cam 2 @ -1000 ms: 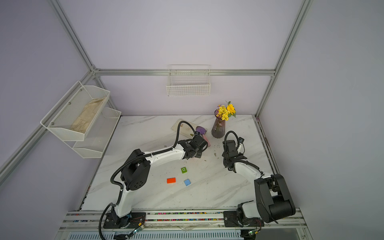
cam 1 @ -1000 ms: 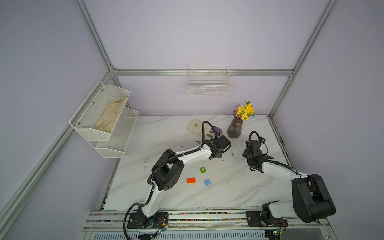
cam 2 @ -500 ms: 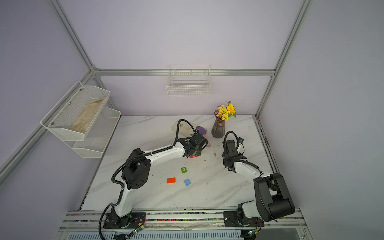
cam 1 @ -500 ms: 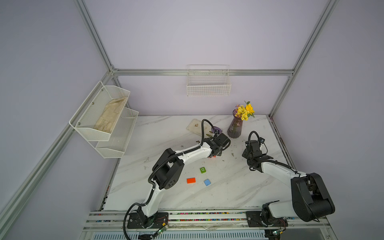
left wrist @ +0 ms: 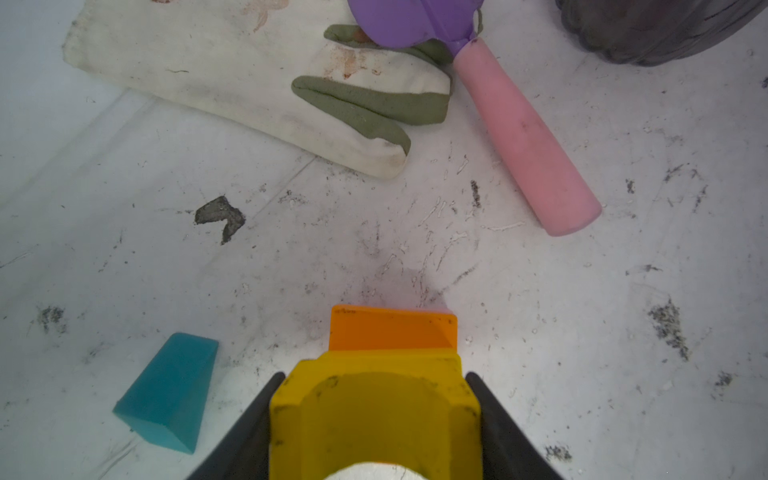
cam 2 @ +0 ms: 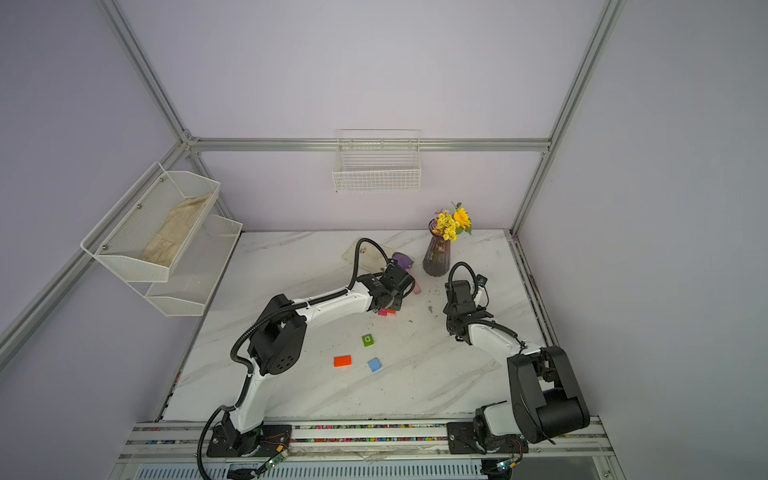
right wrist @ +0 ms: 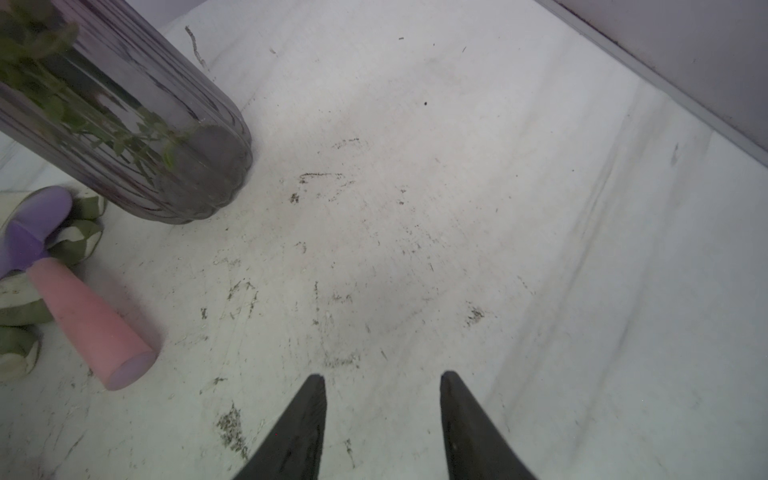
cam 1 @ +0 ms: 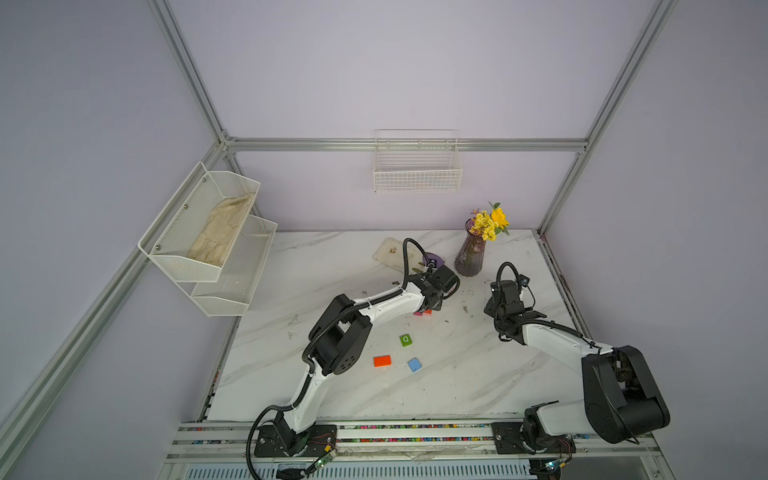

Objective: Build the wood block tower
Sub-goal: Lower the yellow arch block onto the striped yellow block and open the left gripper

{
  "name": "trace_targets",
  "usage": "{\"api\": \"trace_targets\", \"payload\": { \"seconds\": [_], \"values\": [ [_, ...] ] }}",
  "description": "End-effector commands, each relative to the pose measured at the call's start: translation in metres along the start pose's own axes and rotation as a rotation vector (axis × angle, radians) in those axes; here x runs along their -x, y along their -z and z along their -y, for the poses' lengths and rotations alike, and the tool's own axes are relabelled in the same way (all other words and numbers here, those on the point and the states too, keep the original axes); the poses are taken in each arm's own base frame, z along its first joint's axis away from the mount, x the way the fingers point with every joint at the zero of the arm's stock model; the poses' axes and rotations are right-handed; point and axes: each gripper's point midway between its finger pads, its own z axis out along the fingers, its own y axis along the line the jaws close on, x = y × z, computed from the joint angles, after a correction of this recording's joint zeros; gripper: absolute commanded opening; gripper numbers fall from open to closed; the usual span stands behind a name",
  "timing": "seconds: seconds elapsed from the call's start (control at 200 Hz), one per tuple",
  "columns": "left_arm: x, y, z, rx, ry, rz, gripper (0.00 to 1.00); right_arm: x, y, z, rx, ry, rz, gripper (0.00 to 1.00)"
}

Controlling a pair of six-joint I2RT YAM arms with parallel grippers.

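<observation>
My left gripper (left wrist: 375, 376) is shut on a yellow arch-shaped block (left wrist: 374, 415), one finger on each side. It holds the block directly over an orange block (left wrist: 392, 328); whether the two touch I cannot tell. In both top views this gripper (cam 1: 430, 303) (cam 2: 388, 302) hangs over the low tower (cam 1: 422, 313) (cam 2: 386, 312), where only pink and red show. A teal house-shaped block (left wrist: 166, 390) lies on the table beside it. Loose green (cam 1: 406, 340), orange-red (cam 1: 382, 360) and blue (cam 1: 414, 365) blocks lie nearer the front. My right gripper (right wrist: 382, 378) (cam 1: 500, 303) stands open over bare table.
A purple ribbed vase (cam 1: 471, 255) with yellow flowers stands behind the grippers. A purple trowel with a pink handle (left wrist: 528, 137) lies on a white and green glove (left wrist: 249, 70) just beyond the tower. A wire basket (cam 1: 417, 174) hangs on the back wall, and a shelf rack (cam 1: 208, 232) on the left.
My left gripper, with the yellow block, has shifted slightly towards the back, and the pink and red blocks now show beneath it. The right arm has not moved.
</observation>
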Motion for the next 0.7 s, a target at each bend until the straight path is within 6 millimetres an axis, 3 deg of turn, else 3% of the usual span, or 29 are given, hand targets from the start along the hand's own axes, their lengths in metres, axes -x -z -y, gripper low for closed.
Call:
{"api": "trace_targets", "payload": {
  "seconds": [0.0, 0.295, 0.435, 0.695],
  "values": [
    [0.0393, 0.0174, 0.0099, -0.041, 0.054, 0.079, 0.51, 0.006, -0.0005, -0.0036, 0.005, -0.006, 0.011, 0.48],
    [0.0388, 0.0152, 0.0152, -0.062, 0.057, 0.065, 0.58, 0.0052, -0.001, -0.0038, 0.006, -0.005, 0.009, 0.48],
    [0.0374, 0.0141, 0.0141, -0.056, 0.061, 0.059, 0.72, 0.005, -0.001, -0.0038, 0.006, -0.003, 0.008, 0.48],
    [0.0372, 0.0158, 0.013, -0.053, 0.061, 0.055, 0.74, 0.0048, -0.0009, -0.004, 0.006, -0.002, 0.007, 0.48]
  ]
}}
